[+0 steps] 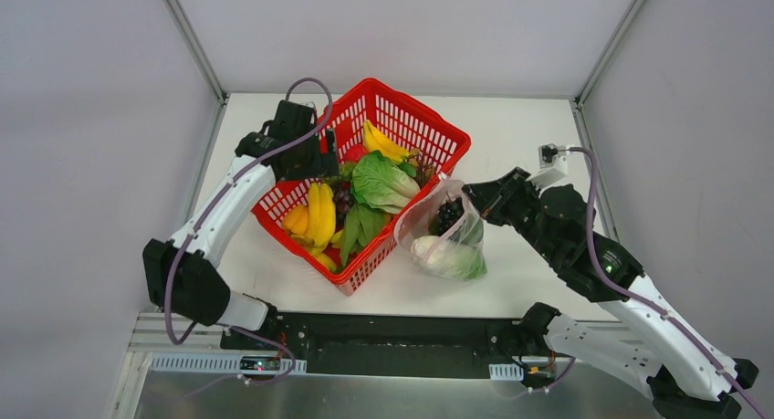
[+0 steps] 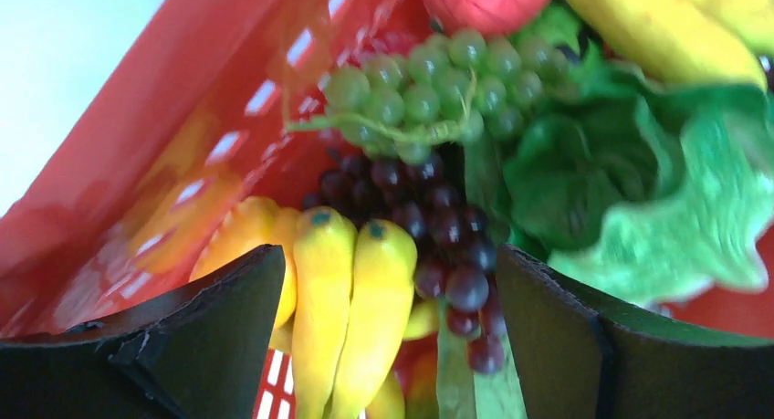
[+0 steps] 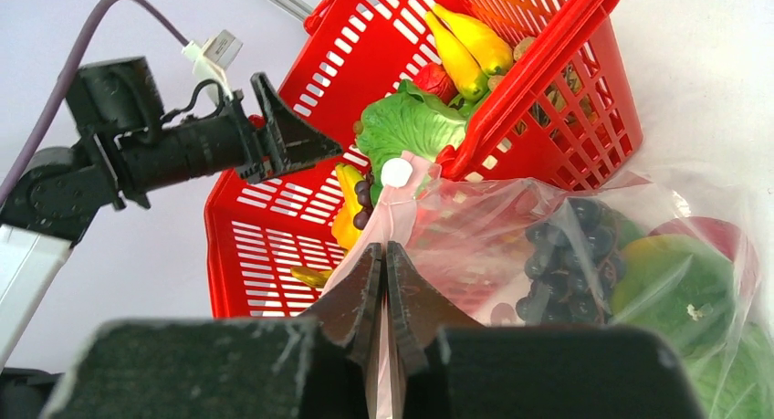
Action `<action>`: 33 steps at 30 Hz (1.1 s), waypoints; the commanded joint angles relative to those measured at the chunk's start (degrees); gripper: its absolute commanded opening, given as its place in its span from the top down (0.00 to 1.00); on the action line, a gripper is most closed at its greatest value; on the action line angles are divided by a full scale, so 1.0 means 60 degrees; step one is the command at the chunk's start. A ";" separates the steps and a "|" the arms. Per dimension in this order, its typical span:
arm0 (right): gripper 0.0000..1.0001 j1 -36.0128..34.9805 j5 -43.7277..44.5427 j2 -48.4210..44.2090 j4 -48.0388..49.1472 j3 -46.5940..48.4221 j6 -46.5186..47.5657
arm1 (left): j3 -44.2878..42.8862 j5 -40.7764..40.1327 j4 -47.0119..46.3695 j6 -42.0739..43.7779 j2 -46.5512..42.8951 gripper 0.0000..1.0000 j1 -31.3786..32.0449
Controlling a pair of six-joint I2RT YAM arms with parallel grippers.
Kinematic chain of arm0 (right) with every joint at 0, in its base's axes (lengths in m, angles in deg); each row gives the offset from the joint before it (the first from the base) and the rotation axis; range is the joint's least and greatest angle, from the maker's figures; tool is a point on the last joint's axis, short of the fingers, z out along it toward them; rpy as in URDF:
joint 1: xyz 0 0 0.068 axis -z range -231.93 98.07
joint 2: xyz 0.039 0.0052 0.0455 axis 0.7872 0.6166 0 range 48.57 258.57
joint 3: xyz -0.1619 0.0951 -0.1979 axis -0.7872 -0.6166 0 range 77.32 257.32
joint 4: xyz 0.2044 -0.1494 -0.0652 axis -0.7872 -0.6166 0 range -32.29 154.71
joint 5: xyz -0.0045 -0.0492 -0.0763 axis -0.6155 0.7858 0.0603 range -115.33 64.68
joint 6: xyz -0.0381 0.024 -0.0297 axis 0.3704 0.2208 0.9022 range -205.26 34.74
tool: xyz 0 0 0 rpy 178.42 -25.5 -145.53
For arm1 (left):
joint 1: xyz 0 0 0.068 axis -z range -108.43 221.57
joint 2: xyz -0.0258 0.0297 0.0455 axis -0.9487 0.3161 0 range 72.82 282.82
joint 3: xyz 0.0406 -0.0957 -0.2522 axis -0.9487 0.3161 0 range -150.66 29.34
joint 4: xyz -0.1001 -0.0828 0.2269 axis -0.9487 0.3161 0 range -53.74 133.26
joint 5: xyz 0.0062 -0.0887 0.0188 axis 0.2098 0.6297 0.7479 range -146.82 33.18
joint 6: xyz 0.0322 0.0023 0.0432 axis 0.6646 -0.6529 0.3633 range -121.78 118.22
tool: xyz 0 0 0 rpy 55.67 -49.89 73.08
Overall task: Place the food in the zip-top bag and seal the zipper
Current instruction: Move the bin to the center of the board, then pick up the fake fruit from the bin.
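White table point(image 1: 520, 127): zip-top bag point(image 1: 429, 220) lies just right of red basket point(image 1: 411, 122), cabbage point(image 1: 449, 257) inside. Left wrist view, unlike top, shows left fingers point(image 2: 210, 337) spread wide, empty, over bananas point(image 2: 351, 309) and dark grapes point(image 2: 429, 227). Right fingers point(image 3: 351, 300) pinch the bag's zipper point(image 3: 388, 218).

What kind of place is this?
Probably a robot lab cell: white table walled by grey panels, two robot arms bolted at its edge, plastic food in a red basket.

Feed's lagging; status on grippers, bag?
Left gripper open, empty, over bananas in red basket. Right gripper shut on zip-top bag edge. Grapes, cabbage bagged. Basket right beside bag.
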 commanded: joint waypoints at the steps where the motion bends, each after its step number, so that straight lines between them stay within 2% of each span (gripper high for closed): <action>1: 0.94 -0.0001 0.0313 0.0094 0.0380 -0.0021 0.0029 | -0.0717 -0.1206 -0.0871 -0.0553 0.1075 0.13 -0.0475; 5: 0.94 -0.0005 0.0326 0.0250 0.0395 0.0044 0.0124 | -0.1397 -0.0974 -0.0746 -0.0351 0.2268 0.16 -0.0617; 8: 0.94 0.0006 0.0360 0.0338 0.0442 0.0028 0.0166 | -0.1119 -0.0599 -0.1005 -0.0328 0.2698 0.18 -0.0625; 14: 0.94 0.0007 0.0255 0.0555 0.0542 0.0039 0.0199 | -0.0243 -0.1538 -0.1872 -0.0571 0.2778 0.17 -0.0625; 17: 0.94 0.0005 0.0109 0.0623 0.0651 -0.0003 0.0165 | 0.0197 -0.1846 -0.2788 -0.0820 0.2682 0.17 -0.0618; 21: 0.94 0.0011 0.0030 0.0688 0.0688 -0.0033 0.0129 | 0.0472 -0.2300 -0.3667 -0.1298 0.2688 0.22 -0.0596; 25: 0.94 0.0028 0.0053 0.0694 0.0708 -0.0071 0.0126 | 0.0610 -0.2330 -0.4248 -0.1593 0.2851 0.44 -0.0585; 27: 0.94 0.0024 0.0057 0.0686 0.0714 -0.0086 0.0126 | 0.0847 -0.2622 -0.4545 -0.1658 0.2740 0.65 -0.0483; 29: 0.94 0.0031 0.0023 0.0710 0.0710 -0.0061 0.0137 | 0.1158 -0.2706 -0.5033 -0.1661 0.2528 0.75 -0.0436; 33: 0.94 0.0036 -0.0141 0.0620 0.0703 -0.0041 0.0078 | 0.1083 -0.2739 -0.4870 -0.1611 0.2250 0.96 -0.0357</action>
